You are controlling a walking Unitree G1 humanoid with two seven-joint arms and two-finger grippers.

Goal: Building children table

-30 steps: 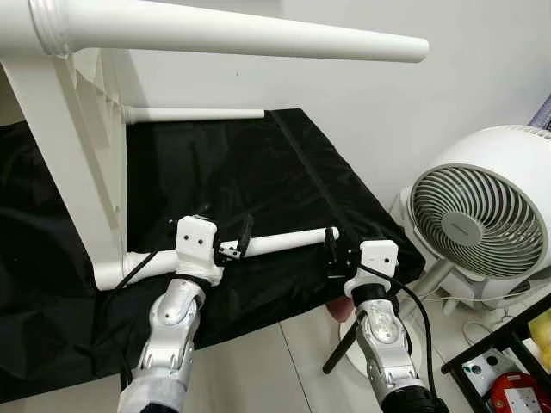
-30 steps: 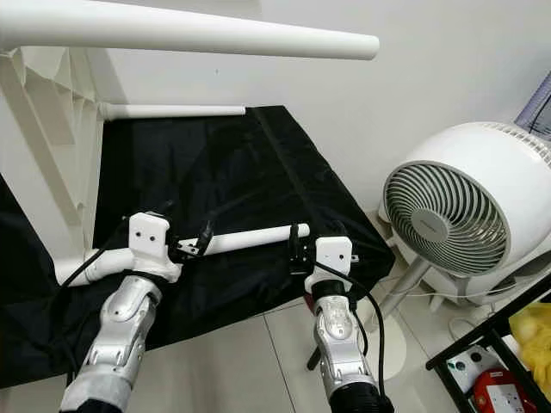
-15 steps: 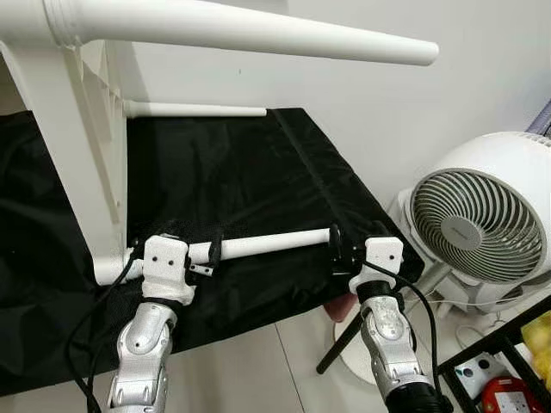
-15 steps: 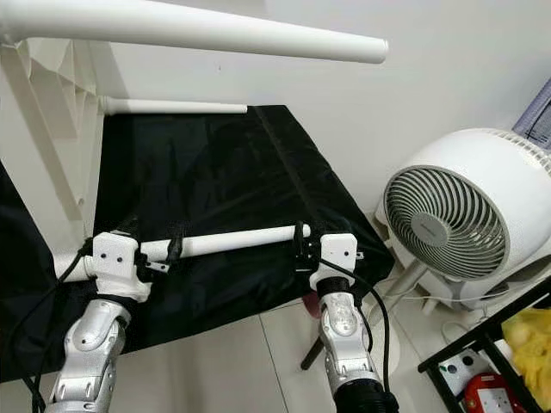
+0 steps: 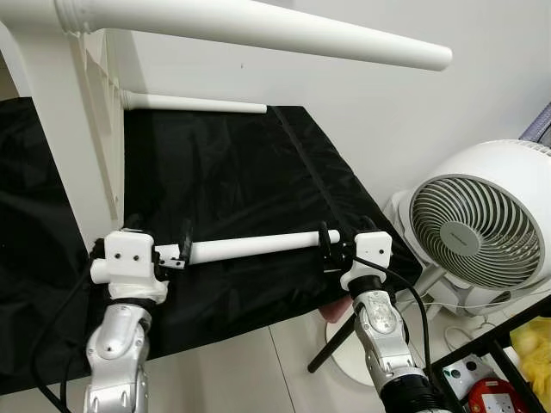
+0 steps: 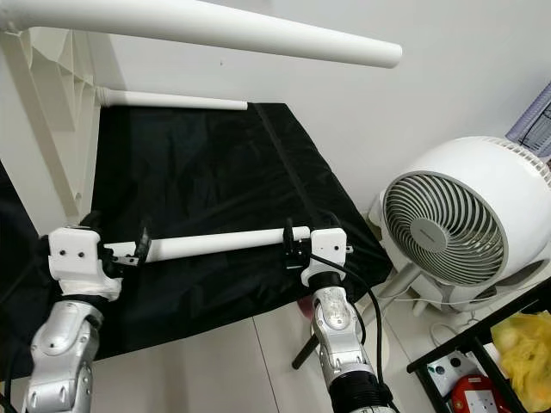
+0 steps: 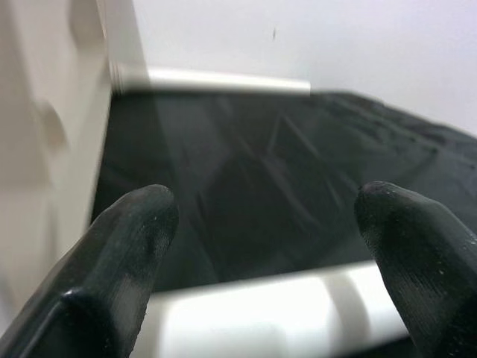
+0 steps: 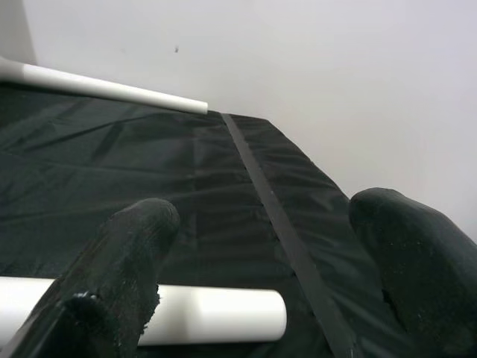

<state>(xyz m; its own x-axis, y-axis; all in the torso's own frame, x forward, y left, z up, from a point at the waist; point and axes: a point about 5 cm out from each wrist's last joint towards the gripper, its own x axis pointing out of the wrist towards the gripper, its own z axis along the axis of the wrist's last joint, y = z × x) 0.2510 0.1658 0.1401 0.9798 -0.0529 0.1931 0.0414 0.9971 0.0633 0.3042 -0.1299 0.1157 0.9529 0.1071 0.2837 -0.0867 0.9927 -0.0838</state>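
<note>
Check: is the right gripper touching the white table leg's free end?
Apart. Right wrist view: the right gripper is open, and dark cloth shows between the white table leg's tip and the right finger.

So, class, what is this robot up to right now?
It is assembling a white children's table that lies on its side on a black cloth. The left claw sits at the base of the nearest table leg, the right claw at its free end; both are open around it.

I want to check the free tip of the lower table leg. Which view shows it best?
The right wrist view: the leg's rounded tip lies sharp between the open right gripper fingers. In the eye views that gripper partly hides it; the left wrist view shows the leg's other end.
</note>
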